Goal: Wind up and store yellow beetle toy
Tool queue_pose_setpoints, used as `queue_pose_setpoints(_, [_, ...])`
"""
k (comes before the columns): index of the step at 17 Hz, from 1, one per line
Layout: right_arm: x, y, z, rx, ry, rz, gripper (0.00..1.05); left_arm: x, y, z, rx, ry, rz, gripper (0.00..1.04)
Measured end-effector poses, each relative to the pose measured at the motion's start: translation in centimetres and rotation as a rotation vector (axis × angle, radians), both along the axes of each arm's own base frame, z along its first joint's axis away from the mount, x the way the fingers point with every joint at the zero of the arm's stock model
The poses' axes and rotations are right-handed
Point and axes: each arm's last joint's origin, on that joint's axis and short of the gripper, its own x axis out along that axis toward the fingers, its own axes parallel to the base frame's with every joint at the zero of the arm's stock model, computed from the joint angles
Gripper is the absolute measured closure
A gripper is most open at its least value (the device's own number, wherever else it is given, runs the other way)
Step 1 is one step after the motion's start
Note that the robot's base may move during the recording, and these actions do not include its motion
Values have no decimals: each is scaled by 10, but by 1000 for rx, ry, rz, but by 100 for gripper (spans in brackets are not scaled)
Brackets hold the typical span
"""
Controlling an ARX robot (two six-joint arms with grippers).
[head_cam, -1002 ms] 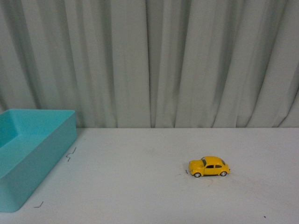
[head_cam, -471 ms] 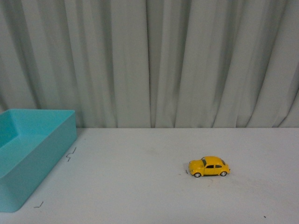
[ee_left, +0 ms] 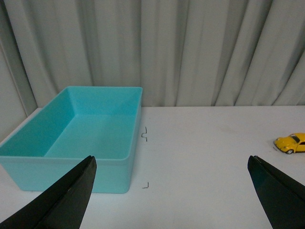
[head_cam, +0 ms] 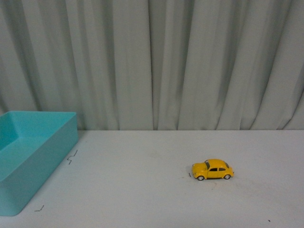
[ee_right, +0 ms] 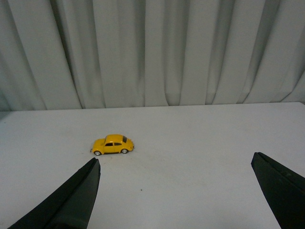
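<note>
The yellow beetle toy (head_cam: 213,169) stands on its wheels on the white table, right of centre in the front view, nose to the left. It also shows small in the left wrist view as the toy (ee_left: 291,142) and in the right wrist view as the toy (ee_right: 113,144). Neither arm appears in the front view. My left gripper (ee_left: 171,164) is open, its black fingers (ee_left: 71,198) wide apart over bare table, well short of the toy. My right gripper (ee_right: 175,164) is open too, with the toy beyond its one finger (ee_right: 78,193) and nothing between the jaws.
A turquoise open bin (head_cam: 29,156) stands at the table's left edge, seen empty in the left wrist view as the bin (ee_left: 81,136). Small dark corner marks (head_cam: 71,156) lie on the table by it. A pale pleated curtain (head_cam: 156,61) closes off the back.
</note>
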Motion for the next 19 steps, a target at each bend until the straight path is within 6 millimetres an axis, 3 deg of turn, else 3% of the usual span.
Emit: queue_pose_setpoints(19, [0,0,0,0,0,0,7,0,0,0,0,0,0,7])
